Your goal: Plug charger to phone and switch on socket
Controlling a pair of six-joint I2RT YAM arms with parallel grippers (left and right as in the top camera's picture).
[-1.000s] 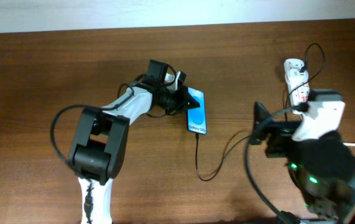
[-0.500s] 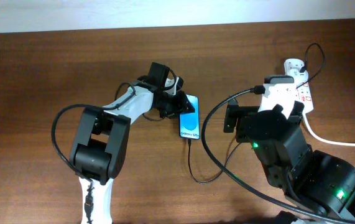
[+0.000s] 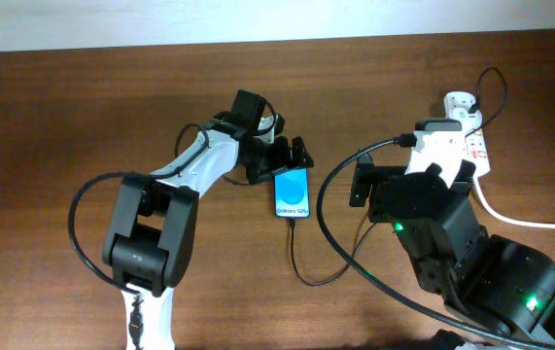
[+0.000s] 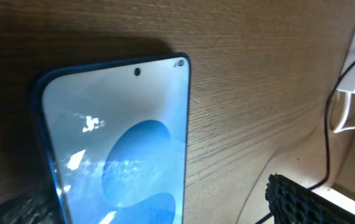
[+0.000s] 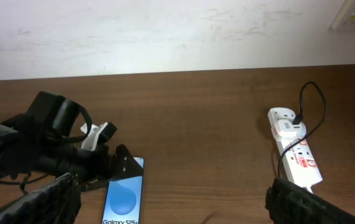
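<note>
Now the slim blue-screened smartphone [image 3: 292, 194] is found flat on the brown wooden bench [image 3: 83, 107], its top end just beside the left pincer [image 3: 287, 160], which is spread apart; the right pincer [image 5: 172, 202] is spread too. Light, glassy and probably slippery, the phone is judged best gripped by its long edges.

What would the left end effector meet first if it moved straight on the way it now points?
The phone: it lies right ahead of the left end effector, within the open jaws. Whether they touch is unclear.
</note>
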